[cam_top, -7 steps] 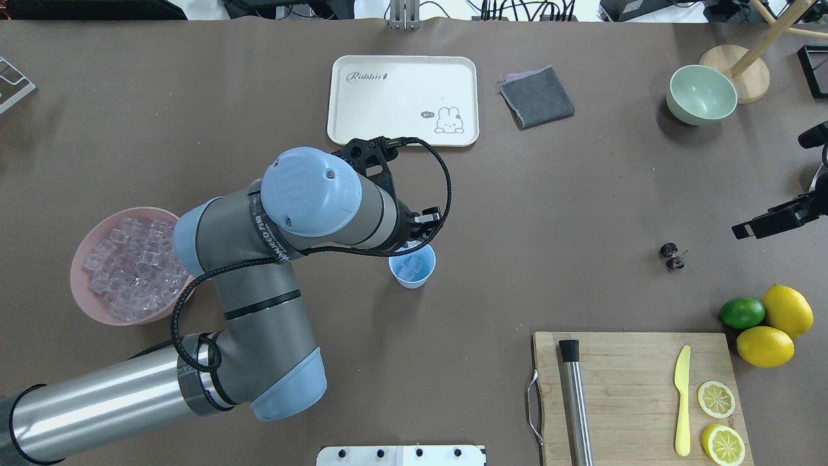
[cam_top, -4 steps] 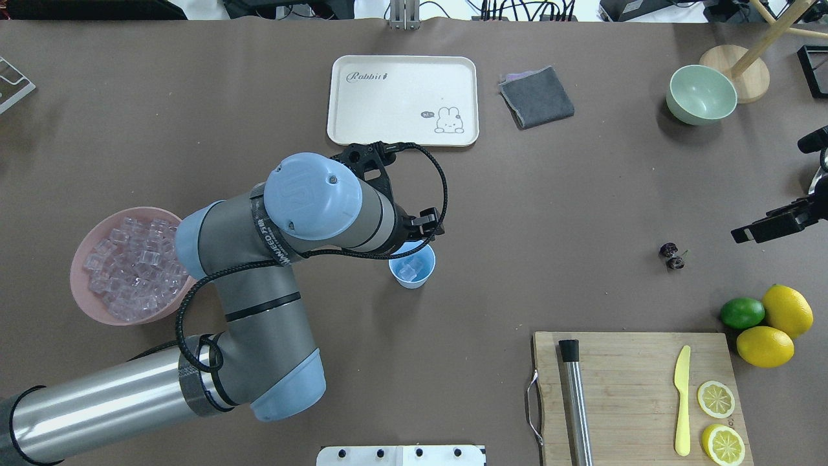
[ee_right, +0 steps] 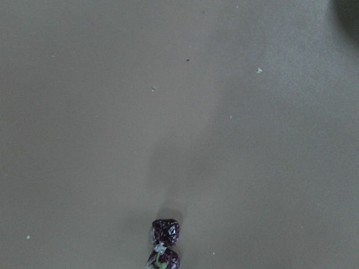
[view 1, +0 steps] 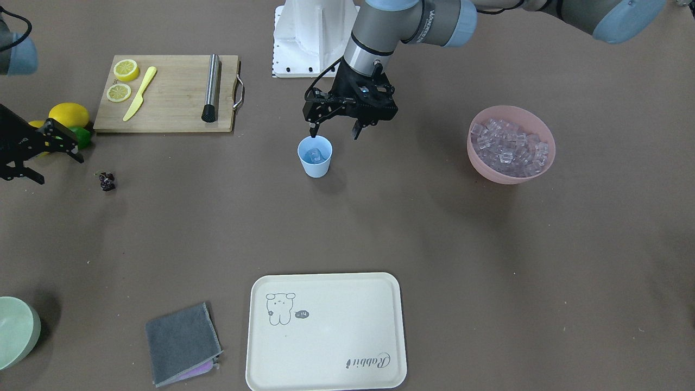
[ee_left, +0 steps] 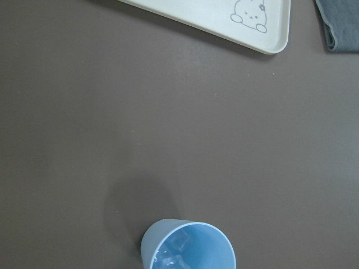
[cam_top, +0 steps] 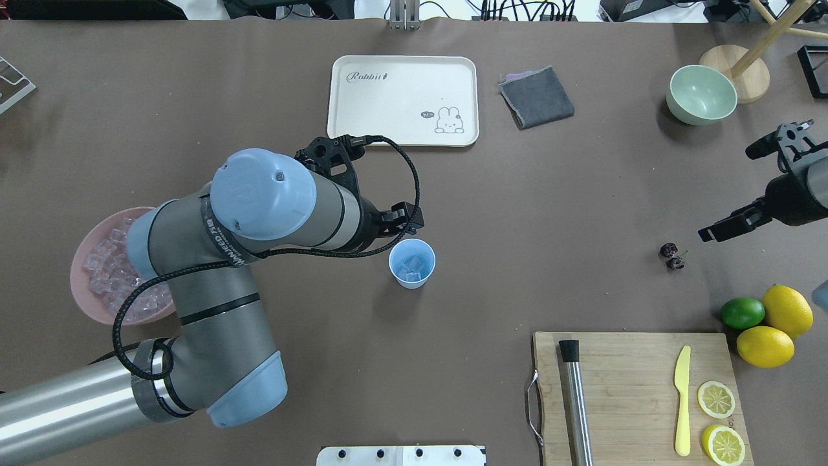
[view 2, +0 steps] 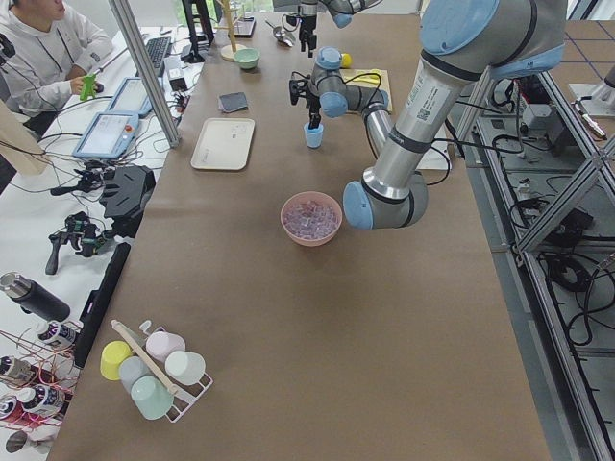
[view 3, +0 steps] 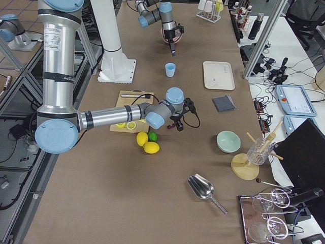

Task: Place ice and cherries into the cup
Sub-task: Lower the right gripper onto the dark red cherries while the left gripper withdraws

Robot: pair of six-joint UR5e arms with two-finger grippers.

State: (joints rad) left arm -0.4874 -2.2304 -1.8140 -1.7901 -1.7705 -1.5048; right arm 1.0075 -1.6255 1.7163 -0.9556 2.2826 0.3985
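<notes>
Ice: partly done.
- The light blue cup (view 1: 315, 166) stands upright on open table, roughly mid-table.
- A few clear ice cubes (cam_top: 412, 266) lie in its bottom. I make out 2 or 3; the exact count is not readable.
- The main stock of ice (view 1: 507, 147) sits heaped in the pink bowl (view 1: 510, 175), well apart from the cup on the robot's left side.

Left gripper (view 1: 334, 132):
- Hangs above the table just beside the cup, 1 fingertip over the rim's edge in the front-facing view.
- Jaws spread wide, nothing between them.
- Its wrist camera looks down on the cup's mouth and shows no cube in the air.

Cherries: not started.
- The dark cherries (cam_top: 671, 256) lie on bare table, well apart from the cup, on the robot's right, near the limes and lemons.
- They show at the bottom edge of the right wrist view.

Right gripper (view 1: 62, 171):
- Held well above the table, to the side of the cherries but not touching them.
- Fingers apart, empty (best read from the front-facing view, where both prongs show).

Judgement:
- About half the task stands complete.
- Left to do: close on the cherries, carry them across and drop them in the cup.
- Whether more ice is wanted I cannot tell.
</notes>
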